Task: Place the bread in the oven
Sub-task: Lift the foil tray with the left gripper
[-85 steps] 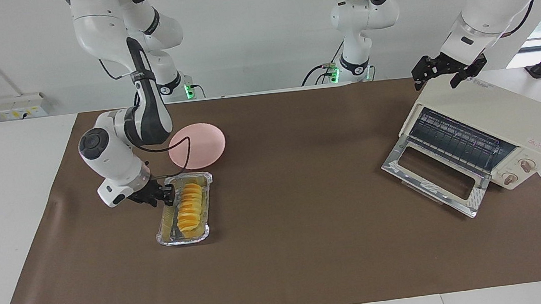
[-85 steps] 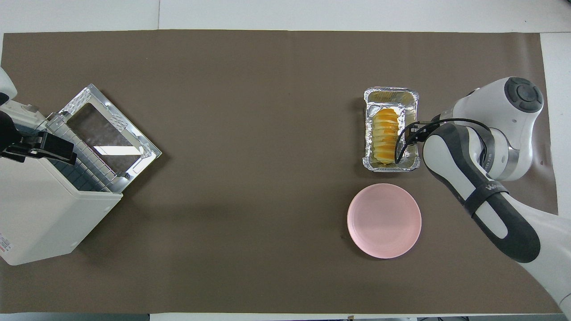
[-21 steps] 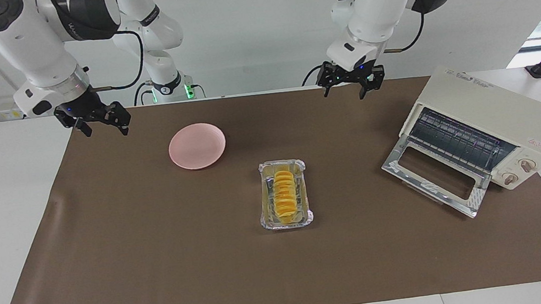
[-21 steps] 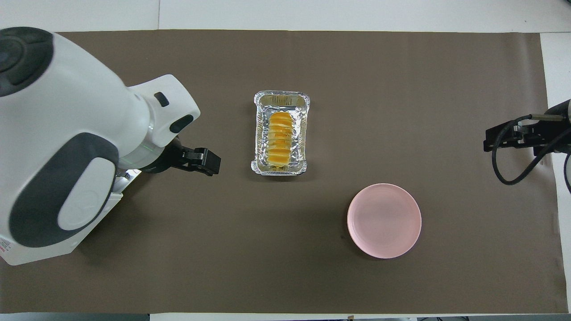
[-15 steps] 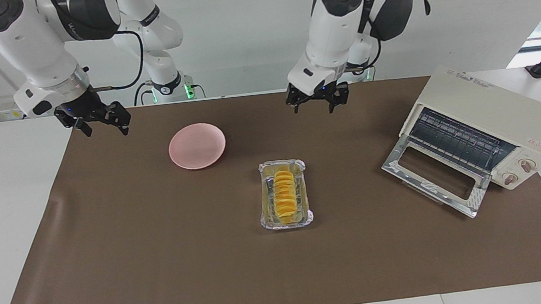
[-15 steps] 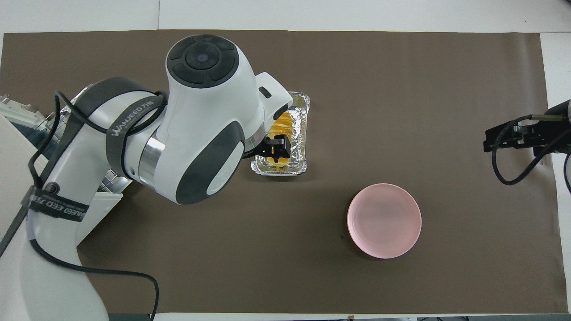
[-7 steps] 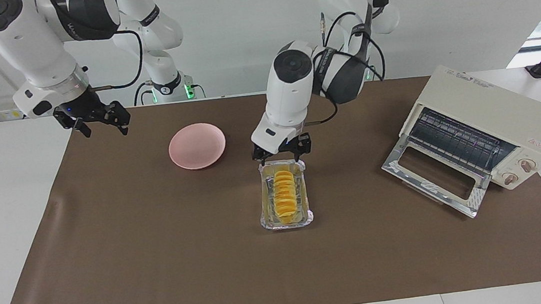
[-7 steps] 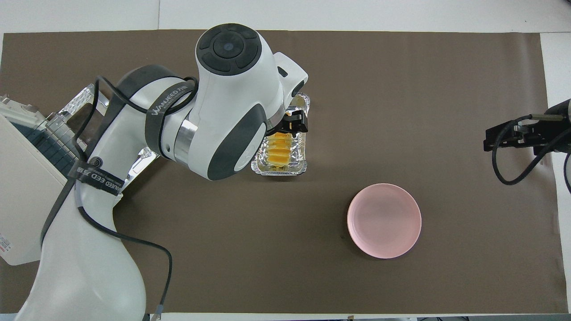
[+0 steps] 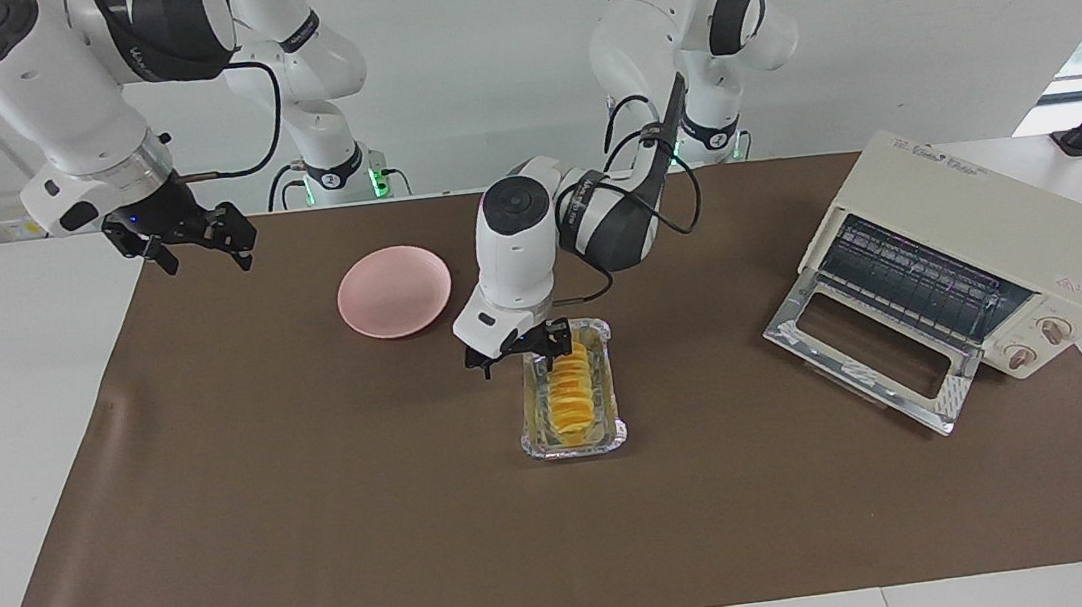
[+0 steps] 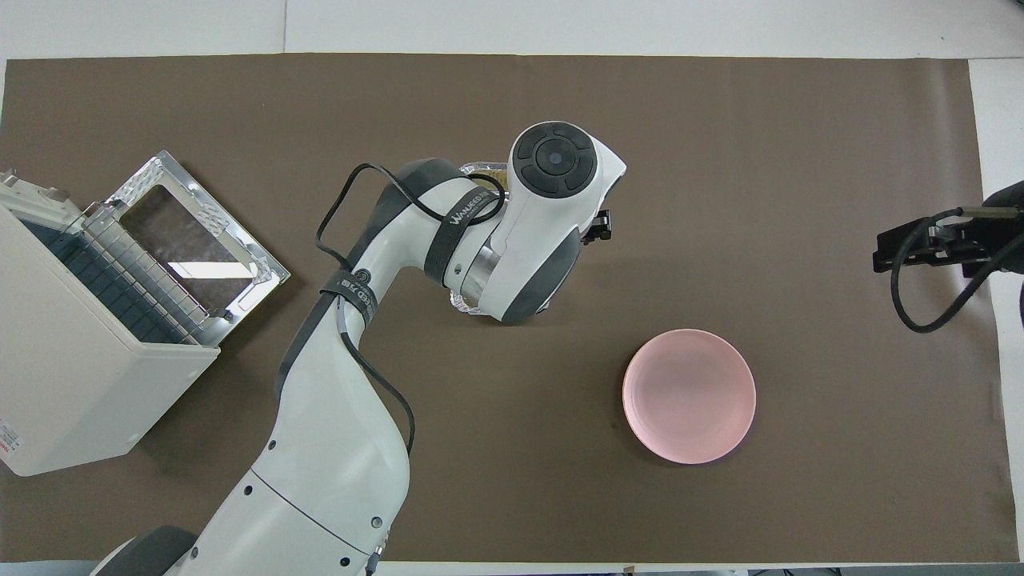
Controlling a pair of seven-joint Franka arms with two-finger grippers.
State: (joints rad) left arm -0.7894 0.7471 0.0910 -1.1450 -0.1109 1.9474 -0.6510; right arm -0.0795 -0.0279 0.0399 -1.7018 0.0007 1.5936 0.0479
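The right hand (image 9: 185, 242) hangs spread over the counter's edge at its own end, as a second ago — that arm waits. The left hand (image 9: 518, 348) has dropped from high above the counter to the foil tray's (image 9: 614, 426) near rim, jaws spread, one finger by the bread (image 9: 571, 393) — which lies in the tray, mid-counter. Likely a grasp is next. The oven (image 9: 981, 232) stands open at the left arm's end.
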